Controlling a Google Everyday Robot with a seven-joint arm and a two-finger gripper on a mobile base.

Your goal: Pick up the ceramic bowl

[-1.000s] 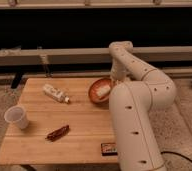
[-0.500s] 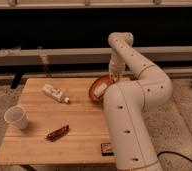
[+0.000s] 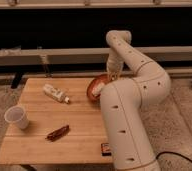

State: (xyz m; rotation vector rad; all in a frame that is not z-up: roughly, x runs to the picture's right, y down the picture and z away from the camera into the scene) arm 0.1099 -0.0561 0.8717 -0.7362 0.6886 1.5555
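The ceramic bowl [image 3: 96, 88], glossy orange-brown, is at the right side of the wooden table [image 3: 39, 145]. It is tilted, with its opening facing left and its right rim raised. My gripper [image 3: 111, 76] comes down from the arm's bend at the bowl's upper right rim and is shut on that rim. The big white arm [image 3: 124, 120] hides the bowl's right part and the table's right edge.
A white plastic cup [image 3: 16, 117] stands at the table's left. A white bottle [image 3: 56, 93] lies on its side left of the bowl. A brown snack bar [image 3: 58, 132] lies near the front. A small dark packet [image 3: 105, 147] sits at the front edge.
The arm has swung a little left and its gripper has risen, shut on the bowl's rim. The bowl has tipped from lying flat to tilted, right side up.
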